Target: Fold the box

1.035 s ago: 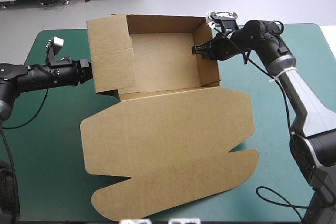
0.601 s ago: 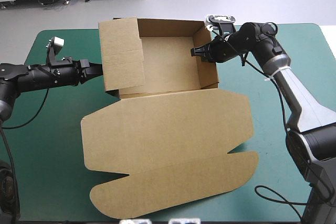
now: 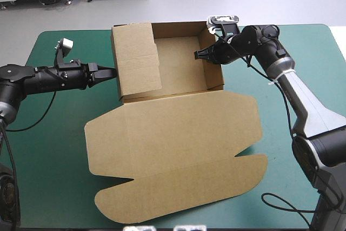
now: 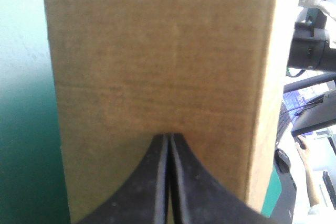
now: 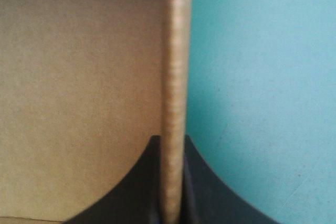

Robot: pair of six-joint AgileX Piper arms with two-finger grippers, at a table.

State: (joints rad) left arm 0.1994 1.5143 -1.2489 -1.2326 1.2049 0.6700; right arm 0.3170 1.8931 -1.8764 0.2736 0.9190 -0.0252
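Observation:
The brown box (image 3: 178, 133) lies mid-table as an open tray with its lid flat toward the front edge. Its left wall flap (image 3: 138, 58) stands raised and leans in over the tray floor. My left gripper (image 3: 111, 71) is shut, and its tip presses against the outside of that flap (image 4: 157, 66); in the left wrist view the black fingers (image 4: 168, 137) meet in one arch against the board. My right gripper (image 3: 201, 53) is shut on the top edge of the right wall (image 3: 214, 71), and in the right wrist view the wall's edge (image 5: 173, 66) runs between its fingers (image 5: 172, 142).
The teal-green cover (image 3: 54, 128) shows on both sides of the box. The flat lid's rounded flaps (image 3: 178, 196) reach close to the table's front edge. The tray's back wall (image 3: 178, 28) stands near the far edge.
My left gripper has moved right, pushing the left wall flap from leaning outward to upright and inward. The right gripper has shifted slightly left, still holding the right wall.

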